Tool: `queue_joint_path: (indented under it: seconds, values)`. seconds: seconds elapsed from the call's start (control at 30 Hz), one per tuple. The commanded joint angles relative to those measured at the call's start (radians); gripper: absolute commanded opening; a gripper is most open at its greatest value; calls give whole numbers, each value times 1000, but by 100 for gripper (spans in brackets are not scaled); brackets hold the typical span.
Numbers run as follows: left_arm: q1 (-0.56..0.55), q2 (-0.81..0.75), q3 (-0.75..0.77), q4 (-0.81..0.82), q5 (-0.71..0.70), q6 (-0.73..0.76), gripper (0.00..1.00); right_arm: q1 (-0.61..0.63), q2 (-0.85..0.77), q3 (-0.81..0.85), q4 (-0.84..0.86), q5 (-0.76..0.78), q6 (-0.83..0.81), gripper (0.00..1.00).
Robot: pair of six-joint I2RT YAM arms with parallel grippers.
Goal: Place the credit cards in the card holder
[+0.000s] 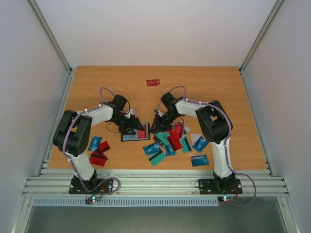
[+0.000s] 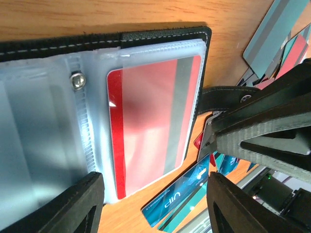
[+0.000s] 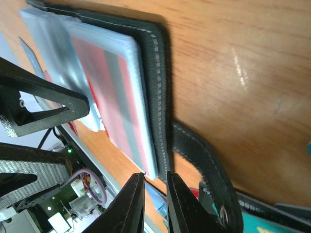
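Observation:
The black card holder [image 1: 129, 138] lies open on the table between the arms. A red credit card [image 2: 146, 126] with a grey stripe sits in its clear right sleeve. My left gripper [image 1: 129, 126] hovers just above the holder, open and empty; in the left wrist view [image 2: 154, 180] its fingers straddle the sleeve's near edge. My right gripper [image 3: 156, 175] is at the holder's near right corner [image 3: 158, 160], below the snap strap [image 3: 204, 165]. Its jaws stand a narrow gap apart, holding nothing. Loose cards [image 1: 167, 141] lie to the right.
A second group of red and blue cards [image 1: 99, 148] lies left of the holder. One red card [image 1: 153, 82] lies alone far back. A blue card [image 2: 180, 200] lies just in front of the holder. The right gripper's fingers [image 2: 252, 126] crowd the holder's right side.

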Motion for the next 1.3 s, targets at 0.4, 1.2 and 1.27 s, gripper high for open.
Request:
queue_joint_path:
  seconds: [0.4,1.2,1.27]
  values:
    - [5,-153,126,-267,-233,163,68,-17,-115,-16,28,-22,3,24]
    - [201,-63,-26,-127,-179,217,81,25,77,117,-43,-13,-17,20]
    - [201,-53,-34,-117,-169,219,80,24,92,113,-60,8,-28,18]
